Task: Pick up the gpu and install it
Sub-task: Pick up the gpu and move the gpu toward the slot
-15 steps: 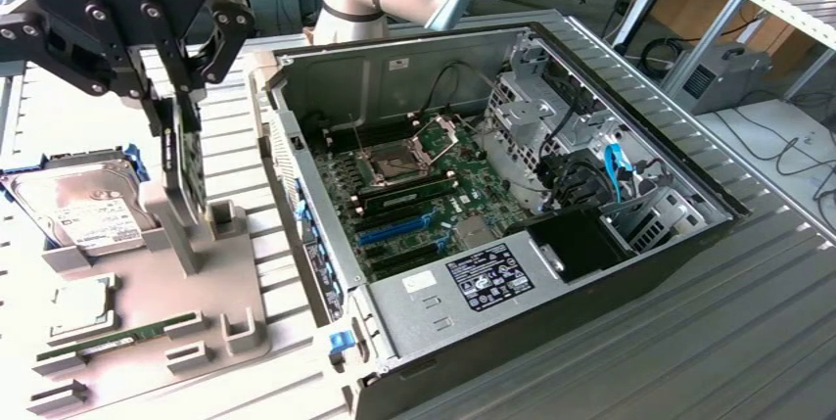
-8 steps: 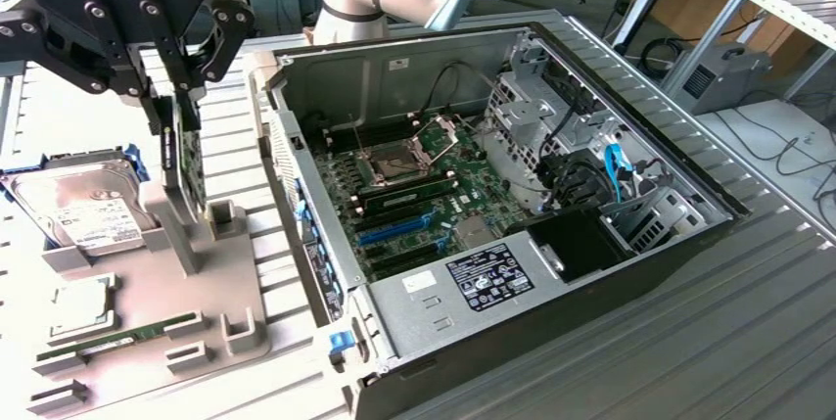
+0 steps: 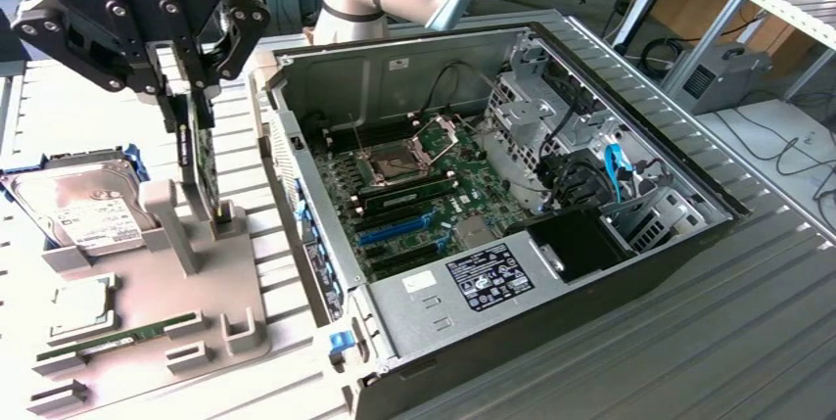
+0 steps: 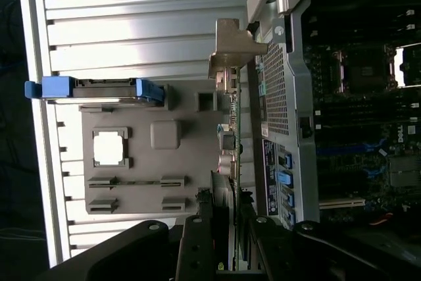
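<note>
gpu (image 3: 199, 161) faces unseen (edge-on)

The gpu (image 3: 199, 165) – a thin green card, seen edge-on – is held upright in the gripper, clear of the grey holder (image 3: 242, 332). Its lower edge hangs free of the holder's posts – the silver bracket (image 4: 231, 47) is carried at one end.

The gripper (image 3: 190, 112) is black, the gpu (image 4: 235, 122) edge green. Exterior view: grey holder (image 3: 157, 293) at eight o'clock, silver white-labelled hard drive (image 3: 78, 212) at nine, blue slots (image 3: 392, 231) centre.
</note>
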Controlling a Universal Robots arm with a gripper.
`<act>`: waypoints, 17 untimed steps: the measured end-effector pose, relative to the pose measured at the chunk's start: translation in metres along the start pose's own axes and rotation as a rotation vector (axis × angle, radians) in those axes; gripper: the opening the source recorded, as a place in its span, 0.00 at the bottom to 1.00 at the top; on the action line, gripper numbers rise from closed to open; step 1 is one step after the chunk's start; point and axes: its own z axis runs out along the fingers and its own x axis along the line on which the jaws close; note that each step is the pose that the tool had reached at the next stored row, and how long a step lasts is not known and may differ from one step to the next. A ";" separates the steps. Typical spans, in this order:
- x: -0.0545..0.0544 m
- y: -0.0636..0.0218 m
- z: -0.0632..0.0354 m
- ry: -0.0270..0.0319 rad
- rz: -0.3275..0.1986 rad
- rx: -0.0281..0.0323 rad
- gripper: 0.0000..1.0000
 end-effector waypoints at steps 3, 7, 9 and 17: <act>-0.004 0.0003 0.0001 0.0000 0.000 0.0005 0.26; -0.009 0.0006 0.0003 -0.0001 0.000 0.0014 0.26; -0.010 0.0008 0.0004 -0.0001 0.000 0.0016 0.26; -0.015 0.0012 0.0006 -0.0001 0.000 0.0020 0.26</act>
